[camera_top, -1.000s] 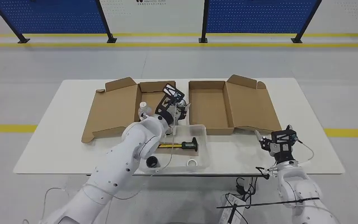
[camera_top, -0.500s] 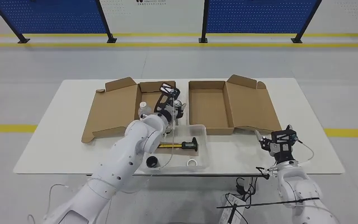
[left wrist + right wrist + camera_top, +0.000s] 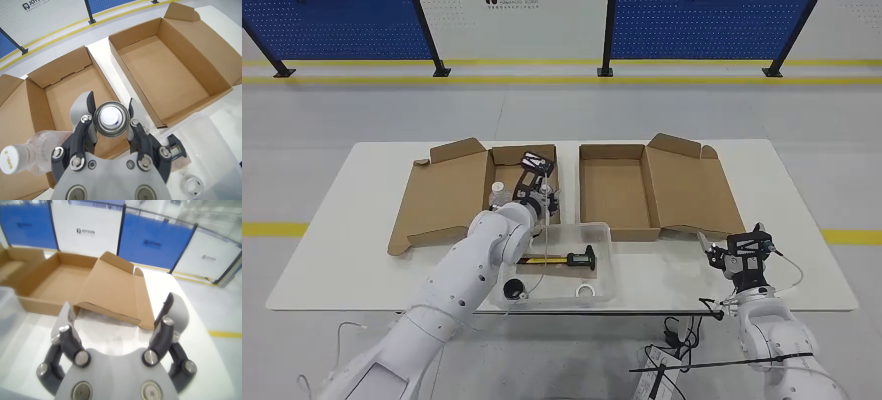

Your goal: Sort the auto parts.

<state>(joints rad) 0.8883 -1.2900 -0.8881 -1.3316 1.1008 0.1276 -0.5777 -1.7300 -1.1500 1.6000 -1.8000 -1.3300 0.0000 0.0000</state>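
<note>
Left gripper is clamped on a spray can above the left cardboard box, close to its right wall, with a plastic bottle to its left. Right gripper hangs with fingers apart at the table's near right edge.

A white table stands mid-frame on a pale grey floor. Two yellow lines cross the floor near the top, and another meets the left and right edges level with the table. Along the top edge stand blue panels and a white panel (all dotted with small holes) between black posts. The light is even.
</note>
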